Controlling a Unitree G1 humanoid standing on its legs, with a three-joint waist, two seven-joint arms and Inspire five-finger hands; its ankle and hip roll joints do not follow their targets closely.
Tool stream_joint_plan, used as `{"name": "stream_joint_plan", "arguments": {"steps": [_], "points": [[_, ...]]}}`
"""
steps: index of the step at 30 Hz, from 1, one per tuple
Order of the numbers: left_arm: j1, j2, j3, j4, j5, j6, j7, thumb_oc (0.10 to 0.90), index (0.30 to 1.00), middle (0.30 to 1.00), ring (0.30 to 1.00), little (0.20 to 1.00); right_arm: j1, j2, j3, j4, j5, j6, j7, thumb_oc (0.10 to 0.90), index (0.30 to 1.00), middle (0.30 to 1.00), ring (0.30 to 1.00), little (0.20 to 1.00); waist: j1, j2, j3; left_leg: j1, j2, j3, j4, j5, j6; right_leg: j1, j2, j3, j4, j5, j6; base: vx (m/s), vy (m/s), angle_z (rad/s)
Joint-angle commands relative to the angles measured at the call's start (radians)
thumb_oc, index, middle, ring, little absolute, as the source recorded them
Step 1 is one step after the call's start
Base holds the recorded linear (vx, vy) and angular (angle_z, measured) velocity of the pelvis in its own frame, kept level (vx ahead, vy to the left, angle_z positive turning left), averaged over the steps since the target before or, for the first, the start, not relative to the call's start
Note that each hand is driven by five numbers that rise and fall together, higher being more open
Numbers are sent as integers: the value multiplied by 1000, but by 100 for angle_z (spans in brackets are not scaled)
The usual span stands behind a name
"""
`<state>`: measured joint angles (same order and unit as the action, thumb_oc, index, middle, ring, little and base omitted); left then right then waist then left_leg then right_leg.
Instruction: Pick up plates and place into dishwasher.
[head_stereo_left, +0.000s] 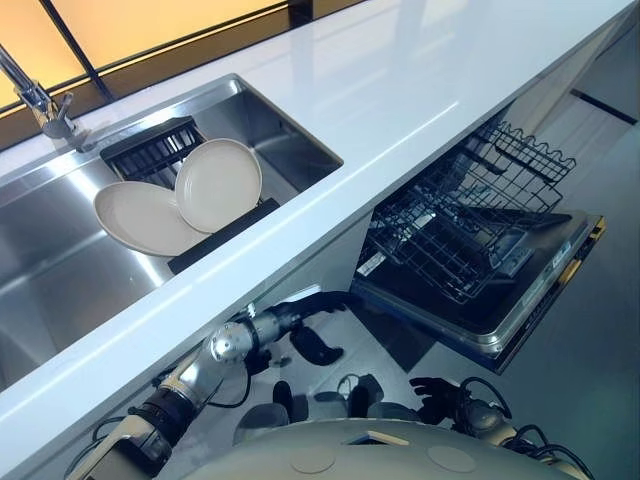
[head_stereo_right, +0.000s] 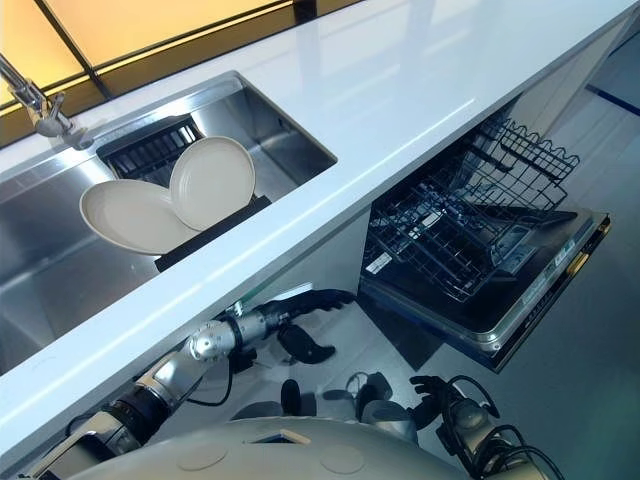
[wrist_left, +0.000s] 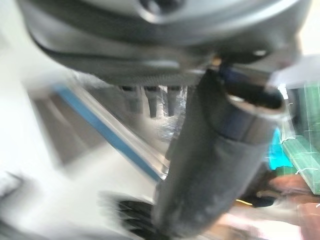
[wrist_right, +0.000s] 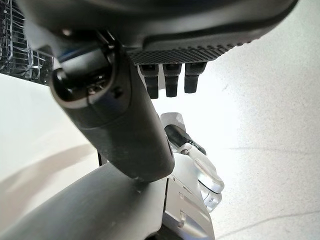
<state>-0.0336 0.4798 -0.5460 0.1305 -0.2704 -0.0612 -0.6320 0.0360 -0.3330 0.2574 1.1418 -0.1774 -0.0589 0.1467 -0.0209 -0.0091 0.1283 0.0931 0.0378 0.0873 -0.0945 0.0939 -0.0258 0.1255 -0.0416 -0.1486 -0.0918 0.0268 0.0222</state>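
Note:
Two cream plates lean on a black drying rack (head_stereo_left: 152, 148) inside the steel sink (head_stereo_left: 60, 275): one round plate (head_stereo_left: 218, 184) stands tilted, and another plate (head_stereo_left: 145, 217) lies lower beside it on the left. The dishwasher (head_stereo_left: 505, 310) is open at the right, its door down and its wire basket (head_stereo_left: 465, 220) pulled out and empty. My left hand (head_stereo_left: 312, 318) hangs below the counter edge, left of the dishwasher, open and holding nothing. My right hand (head_stereo_left: 437, 393) is low, in front of the dishwasher door, fingers (wrist_right: 172, 77) relaxed and empty.
The white countertop (head_stereo_left: 420, 90) runs from the sink over the dishwasher, and my left hand is in front of its front edge. A chrome tap (head_stereo_left: 35, 100) stands at the sink's far left. Grey floor (head_stereo_left: 600, 400) lies right of the open door.

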Motion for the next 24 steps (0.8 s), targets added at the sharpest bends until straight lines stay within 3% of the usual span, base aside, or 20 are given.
{"name": "stream_joint_plan", "arguments": {"steps": [1,6,11,14,16,18,19,21,22,24], "points": [[-269,-47,177,-328,-470,40,-185,800,900,900,900,900,-40,37,15,19,23,-64,-13,800,900,900,900,900,1,30,-29,51,-69,53,7,-146,56,-27,23,-9,60,-42,49,32,-36,0],[-255,-148,199,-473,-915,192,-260,800,900,900,900,900,-26,73,33,50,20,-76,-48,800,900,900,900,900,-2,24,-32,61,-70,45,7,-157,56,-12,23,3,48,-40,46,17,-20,1],[-233,-240,212,-523,-1228,183,-260,800,900,900,900,900,-25,98,63,64,39,-74,-71,800,900,900,900,900,1,17,-31,71,-72,33,7,-163,55,0,24,2,46,-43,39,14,-14,1],[-234,-259,226,-547,-1315,89,-247,800,900,900,900,900,-30,110,83,66,53,-68,-80,800,900,900,900,900,7,13,-33,73,-74,25,7,-163,54,5,24,-5,46,-46,35,5,-6,2],[-234,-256,250,-566,-1333,-30,-185,800,900,900,900,900,-32,112,93,64,59,-67,-84,800,900,900,900,900,13,10,-34,75,-74,19,7,-164,52,10,24,-11,44,-50,32,19,-15,8],[-227,-239,294,-590,-1186,-227,-25,800,900,900,900,900,-26,114,96,54,56,-62,-86,800,900,900,900,900,19,8,-36,74,-73,15,7,-163,51,12,24,-17,44,-52,31,11,-6,4],[-223,-221,324,-589,-1129,-290,52,800,900,900,900,900,-21,112,93,44,54,-60,-86,800,900,900,900,900,23,8,-36,74,-73,11,7,-162,50,14,25,-20,43,-54,31,5,-2,3],[-196,-180,414,-574,-851,-443,234,800,900,900,900,900,0,108,81,18,49,-56,-86,800,900,900,900,900,33,8,-37,72,-74,0,7,-160,47,17,25,-27,43,-58,29,7,-3,3],[-187,-155,464,-563,-737,-484,318,800,900,900,900,900,10,106,75,9,46,-56,-87,800,900,900,900,900,39,8,-34,77,-74,-5,7,-162,47,25,25,-32,43,-63,29,10,-4,7],[-173,-101,562,-551,-369,-478,534,800,900,900,900,900,29,102,67,-8,40,-52,-87,800,900,900,900,900,49,6,-42,71,-74,-13,7,-157,45,23,25,-39,44,-67,27,22,-1,10]]}}
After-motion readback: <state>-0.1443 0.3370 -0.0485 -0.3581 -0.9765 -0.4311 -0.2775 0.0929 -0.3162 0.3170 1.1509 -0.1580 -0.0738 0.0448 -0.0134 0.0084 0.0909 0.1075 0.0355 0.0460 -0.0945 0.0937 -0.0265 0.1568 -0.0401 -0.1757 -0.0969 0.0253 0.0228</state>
